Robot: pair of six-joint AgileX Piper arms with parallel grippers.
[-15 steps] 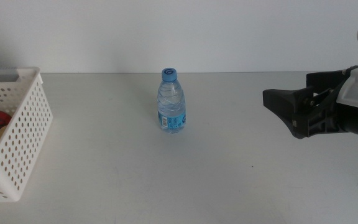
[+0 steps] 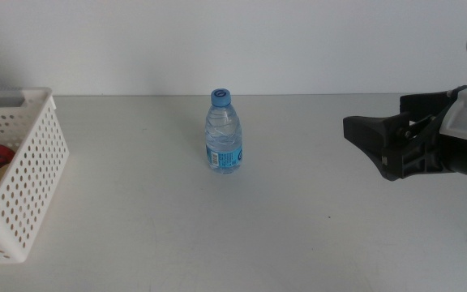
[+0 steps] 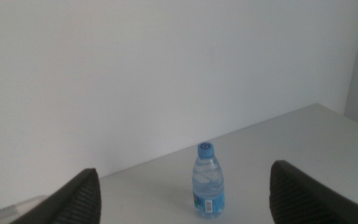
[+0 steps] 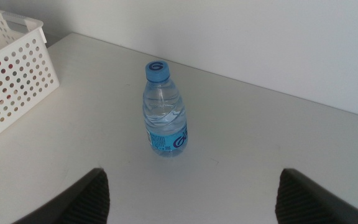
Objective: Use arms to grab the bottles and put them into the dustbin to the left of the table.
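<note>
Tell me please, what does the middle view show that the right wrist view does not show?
Only the middle view shows the right claw from outside, open, hovering to the right of the water bottle, and red and yellowish items inside the basket.

Only the right wrist view shows that claw's own two jaws spread wide toward the bottle, well apart from it.

Both show the water bottle upright with its blue cap on, the white perforated basket, and the grey table. The left claw appears in neither.

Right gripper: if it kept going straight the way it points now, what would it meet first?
Probably the small clear water bottle with blue cap, upright between the open right gripper jaws' line; nothing else shows before it, though depth is uncertain.
</note>
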